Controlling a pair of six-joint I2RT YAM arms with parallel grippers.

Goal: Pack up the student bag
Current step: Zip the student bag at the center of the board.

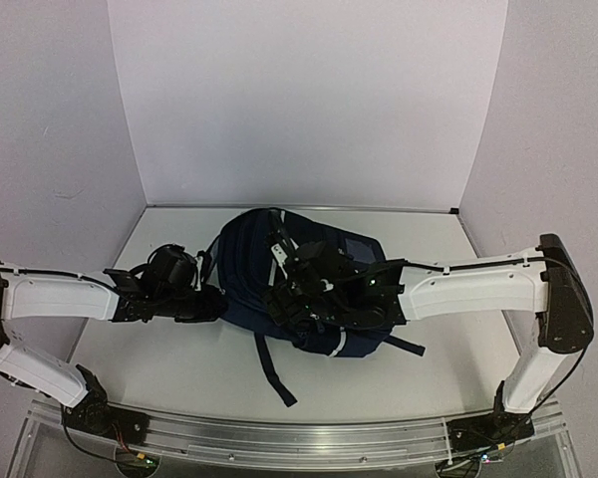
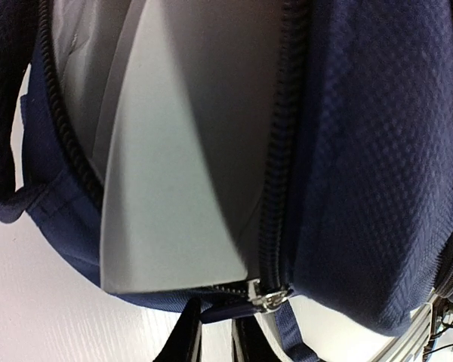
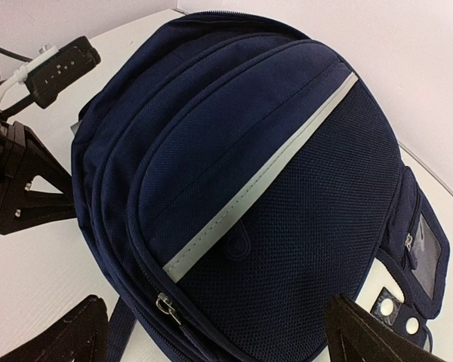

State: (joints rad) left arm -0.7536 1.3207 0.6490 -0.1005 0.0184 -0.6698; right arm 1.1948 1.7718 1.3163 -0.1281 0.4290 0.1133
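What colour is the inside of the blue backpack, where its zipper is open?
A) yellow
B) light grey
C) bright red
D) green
B: in the left wrist view the backpack gapes open along its zipper, and the lining showing inside is light grey.

The student bag (image 1: 241, 261) is lying in the middle of the surface (image 1: 179, 349), with 1 strap (image 1: 271, 368) trailing toward the near edge. The left claw (image 1: 207, 302) is sitting at the bag's left edge; the right claw (image 1: 287, 289) is hanging above the bag's middle
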